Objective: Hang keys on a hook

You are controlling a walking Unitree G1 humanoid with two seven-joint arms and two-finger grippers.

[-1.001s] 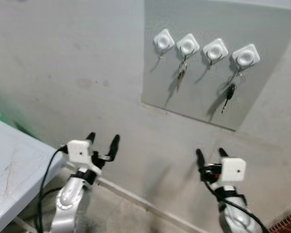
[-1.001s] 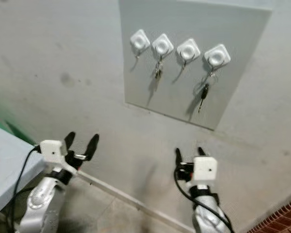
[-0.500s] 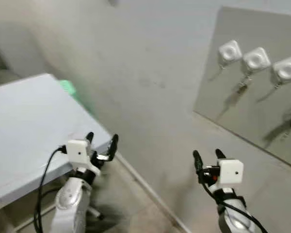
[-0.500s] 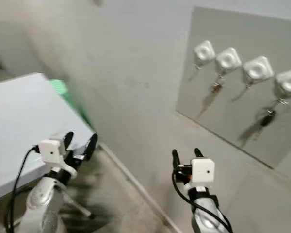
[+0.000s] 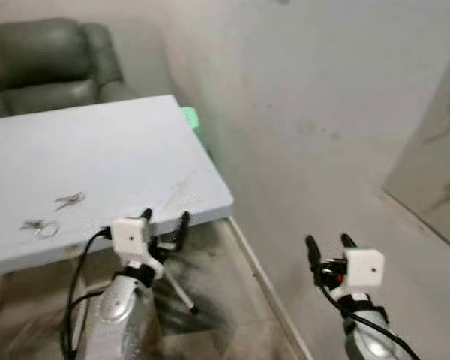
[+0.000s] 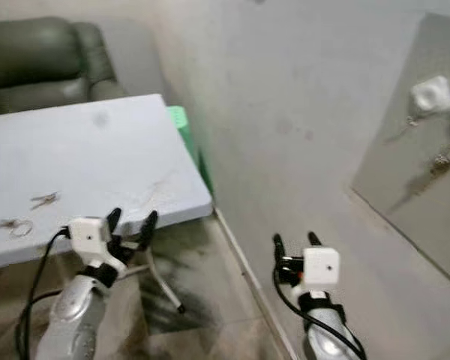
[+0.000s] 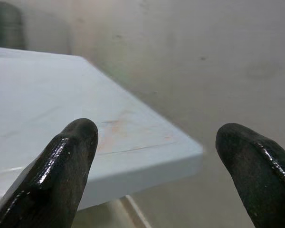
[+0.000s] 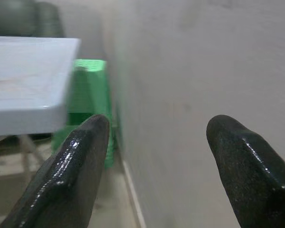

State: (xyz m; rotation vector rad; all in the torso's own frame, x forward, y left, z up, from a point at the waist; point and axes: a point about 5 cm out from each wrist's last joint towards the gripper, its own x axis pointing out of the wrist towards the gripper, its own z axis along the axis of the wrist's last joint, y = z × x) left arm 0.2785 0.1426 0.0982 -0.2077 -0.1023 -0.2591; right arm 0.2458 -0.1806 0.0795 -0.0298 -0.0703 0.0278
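Two small bunches of keys (image 5: 70, 199) (image 5: 39, 226) lie on the white table (image 5: 135, 157) at the left. At the far right edge a grey panel (image 6: 420, 187) on the wall carries white hooks (image 6: 433, 93), and one set of keys (image 6: 440, 159) hangs under them. My left gripper (image 5: 165, 219) is open and holds nothing, just in front of the table's near corner (image 7: 147, 147). My right gripper (image 5: 328, 241) is open and holds nothing, low by the wall and well below the panel.
A dark armchair (image 5: 45, 60) stands behind the table. A green stool (image 8: 88, 95) sits between the table and the wall (image 5: 307, 90). The table leg (image 5: 176, 289) and bare floor (image 5: 232, 300) lie between my arms.
The camera has swung left: the hook panel slid to the right edge, and the table with keys and the armchair came into view. Both grippers remain open.
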